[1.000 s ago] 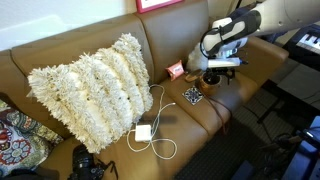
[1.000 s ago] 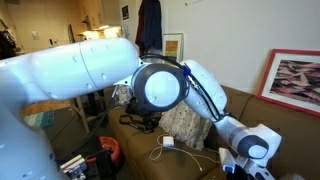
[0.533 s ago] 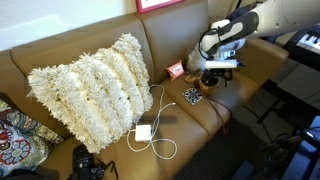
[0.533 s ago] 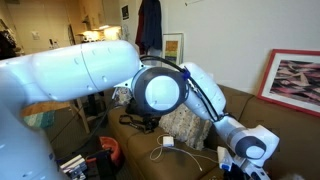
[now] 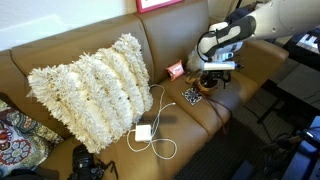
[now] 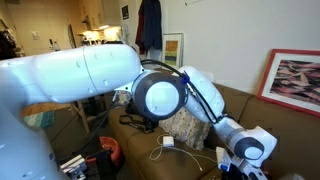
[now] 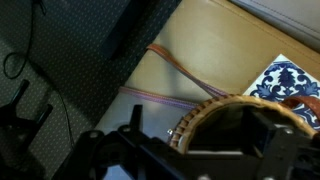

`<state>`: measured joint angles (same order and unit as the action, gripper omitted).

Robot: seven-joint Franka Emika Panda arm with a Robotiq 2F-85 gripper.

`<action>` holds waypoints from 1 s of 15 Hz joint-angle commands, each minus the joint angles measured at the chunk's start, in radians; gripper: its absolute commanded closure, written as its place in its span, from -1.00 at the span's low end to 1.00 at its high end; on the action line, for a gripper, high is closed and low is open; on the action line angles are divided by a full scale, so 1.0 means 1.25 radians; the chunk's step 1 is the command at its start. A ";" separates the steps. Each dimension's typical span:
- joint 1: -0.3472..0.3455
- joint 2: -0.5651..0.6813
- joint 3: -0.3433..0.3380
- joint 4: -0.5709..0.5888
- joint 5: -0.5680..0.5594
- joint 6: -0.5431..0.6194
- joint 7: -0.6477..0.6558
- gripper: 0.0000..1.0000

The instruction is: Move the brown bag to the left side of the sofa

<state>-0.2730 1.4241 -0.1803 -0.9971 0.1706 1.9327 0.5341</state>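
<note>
The brown bag [image 7: 200,109] shows in the wrist view as a round woven tan rim right under my gripper [image 7: 205,140]. The jaws are open and straddle its left rim, one finger outside and one inside. In an exterior view my gripper [image 5: 213,78] hangs low over the right end of the caramel leather sofa [image 5: 60,55] and hides most of the bag. In the other exterior view the gripper [image 6: 240,162] sits at the bottom edge at the end of the big white arm.
A large shaggy cream pillow [image 5: 90,85] fills the sofa's middle. A white charger with cable [image 5: 143,132] lies in front of it. A small dark patterned square [image 5: 193,96] [image 7: 290,78] lies beside the bag. A camera [image 5: 88,163] sits at the front left.
The gripper has sunk slightly lower over the bag. Nothing else has moved.
</note>
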 commanded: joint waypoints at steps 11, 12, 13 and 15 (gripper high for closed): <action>0.000 0.000 0.000 0.001 0.000 -0.002 0.000 -1.00; -0.004 -0.002 0.002 -0.002 0.004 -0.002 0.002 -1.00; -0.008 -0.003 0.005 -0.002 0.008 -0.005 -0.001 -1.00; -0.011 -0.003 0.008 0.001 0.001 -0.024 -0.025 -1.00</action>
<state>-0.2741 1.4240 -0.1803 -0.9957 0.1699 1.9297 0.5339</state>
